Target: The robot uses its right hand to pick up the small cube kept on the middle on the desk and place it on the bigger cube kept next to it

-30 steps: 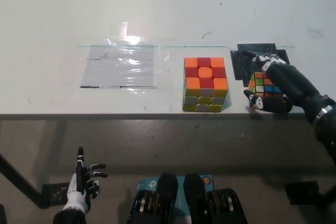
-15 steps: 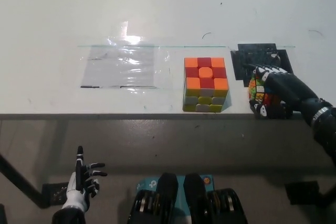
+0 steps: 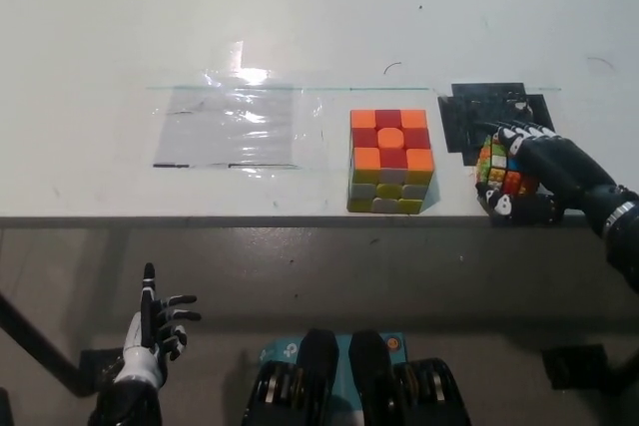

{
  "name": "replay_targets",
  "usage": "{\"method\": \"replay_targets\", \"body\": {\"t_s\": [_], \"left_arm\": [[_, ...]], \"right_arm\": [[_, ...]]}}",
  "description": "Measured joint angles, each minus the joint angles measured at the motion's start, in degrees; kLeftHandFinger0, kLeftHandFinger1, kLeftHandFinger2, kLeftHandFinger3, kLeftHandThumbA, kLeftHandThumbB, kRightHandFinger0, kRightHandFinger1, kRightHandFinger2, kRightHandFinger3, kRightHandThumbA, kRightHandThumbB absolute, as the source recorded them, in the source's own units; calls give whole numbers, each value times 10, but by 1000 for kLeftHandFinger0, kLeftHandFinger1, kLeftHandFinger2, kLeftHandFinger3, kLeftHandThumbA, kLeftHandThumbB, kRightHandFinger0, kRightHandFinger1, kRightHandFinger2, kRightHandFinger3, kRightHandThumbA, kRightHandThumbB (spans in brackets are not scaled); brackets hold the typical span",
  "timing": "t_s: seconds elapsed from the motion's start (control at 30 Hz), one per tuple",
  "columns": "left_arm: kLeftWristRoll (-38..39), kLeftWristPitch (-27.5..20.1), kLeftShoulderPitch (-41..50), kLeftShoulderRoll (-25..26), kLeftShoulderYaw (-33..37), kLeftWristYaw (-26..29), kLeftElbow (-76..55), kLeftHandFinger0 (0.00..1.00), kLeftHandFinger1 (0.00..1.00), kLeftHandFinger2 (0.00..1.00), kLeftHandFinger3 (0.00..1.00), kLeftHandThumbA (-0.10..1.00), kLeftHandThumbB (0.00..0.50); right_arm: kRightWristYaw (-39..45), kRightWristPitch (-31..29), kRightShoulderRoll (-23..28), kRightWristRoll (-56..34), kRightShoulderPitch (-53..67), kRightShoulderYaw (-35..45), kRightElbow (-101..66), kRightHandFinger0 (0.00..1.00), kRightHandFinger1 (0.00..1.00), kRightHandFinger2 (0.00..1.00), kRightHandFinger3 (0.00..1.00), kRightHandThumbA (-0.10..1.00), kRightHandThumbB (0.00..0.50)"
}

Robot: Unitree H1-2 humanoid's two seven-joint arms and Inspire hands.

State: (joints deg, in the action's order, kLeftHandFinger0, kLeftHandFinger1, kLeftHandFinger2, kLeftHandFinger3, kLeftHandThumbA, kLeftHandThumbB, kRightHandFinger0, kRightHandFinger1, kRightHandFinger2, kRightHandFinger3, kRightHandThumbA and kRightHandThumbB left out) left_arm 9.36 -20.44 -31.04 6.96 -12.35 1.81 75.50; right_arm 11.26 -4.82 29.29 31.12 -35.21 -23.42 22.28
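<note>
The small multicoloured cube (image 3: 496, 169) is near the desk's front edge at the right, tilted so its coloured face turns left. My black right hand (image 3: 534, 175) wraps it from the right and is shut on it. The bigger cube (image 3: 390, 160), orange and red on top with yellow and white side tiles, stands on the desk a short way to the left of the small cube, apart from it. My white left hand (image 3: 150, 338) hangs below the desk at the lower left, fingers spread, holding nothing.
A black patch (image 3: 494, 107) lies on the desk just behind my right hand. A shiny clear plastic sheet (image 3: 232, 127) is taped flat left of the bigger cube. The desk's front edge (image 3: 250, 218) runs straight across the view.
My right hand has closed tighter round the small cube and tipped it on its side, shifting slightly right. The left hand has drifted a little up in view.
</note>
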Motion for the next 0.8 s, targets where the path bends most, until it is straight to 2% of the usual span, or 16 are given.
{"method": "replay_targets", "body": {"t_s": [0.07,0.1,0.13,0.17,0.2,0.23,0.3,0.37,0.4,0.43,0.47,0.5,0.67,0.7,0.73,0.8], "left_arm": [[0,-1,-1,1,1,1,0,19,136,334,151,1000,500],[-1,-1,-2,1,1,1,1,18,141,325,153,1000,500],[-1,-2,-4,2,2,1,1,19,142,324,152,1000,500],[-1,-3,-5,2,1,1,2,23,160,327,149,1000,500],[-1,-4,-7,3,1,1,2,23,161,327,148,1000,500],[-1,-5,-8,3,2,1,3,22,170,331,152,1000,500],[-1,-7,-12,5,2,1,3,5,194,335,148,1000,500],[-2,-11,-16,7,4,1,3,0,189,325,147,1000,500],[-2,-13,-17,8,5,1,3,0,195,331,152,1000,500],[-2,-14,-18,8,6,1,3,0,197,332,154,1000,500],[-2,-15,-19,9,7,1,4,4,198,324,154,1000,500],[-2,-16,-19,9,9,1,4,4,197,324,153,1000,500],[-5,-20,-19,10,16,1,5,19,204,325,158,1000,500],[-6,-22,-19,10,18,1,6,22,216,338,164,1000,500],[-6,-24,-19,10,19,1,6,27,220,330,161,1000,500],[-7,-24,-19,10,20,1,6,40,210,320,154,1000,500]], "right_arm": [[1,0,0,8,-5,-7,1,996,1000,1000,1000,460,383],[3,0,0,12,-7,-10,1,894,1000,1000,1000,345,301],[4,1,0,18,-9,-15,1,853,1000,1000,1000,327,306],[4,1,1,26,-13,-21,1,539,688,913,1000,237,203],[3,1,1,33,-16,-25,2,463,604,853,1000,212,210],[2,1,1,43,-21,-32,3,325,435,725,1000,110,177],[-5,1,1,61,-30,-41,7,152,219,484,1000,-79,93],[-22,-6,0,80,-38,-53,18,9,103,365,1000,-100,35],[-31,-10,-1,86,-40,-57,23,0,53,302,1000,-100,22],[-45,-17,-2,94,-42,-60,30,0,42,283,1000,-100,20],[-61,-24,-4,103,-44,-63,38,0,3,176,1000,-100,7],[-72,-29,-4,109,-45,-65,44,0,8,167,1000,-100,1],[-148,-53,-9,141,-49,-76,88,0,166,387,1000,-100,0],[-166,-58,-11,146,-50,-77,99,51,231,471,773,-100,63],[-182,-62,-11,151,-51,-78,109,33,239,472,521,-100,67],[-210,-67,-13,161,-58,-85,133,0,126,328,278,-100,77]]}}
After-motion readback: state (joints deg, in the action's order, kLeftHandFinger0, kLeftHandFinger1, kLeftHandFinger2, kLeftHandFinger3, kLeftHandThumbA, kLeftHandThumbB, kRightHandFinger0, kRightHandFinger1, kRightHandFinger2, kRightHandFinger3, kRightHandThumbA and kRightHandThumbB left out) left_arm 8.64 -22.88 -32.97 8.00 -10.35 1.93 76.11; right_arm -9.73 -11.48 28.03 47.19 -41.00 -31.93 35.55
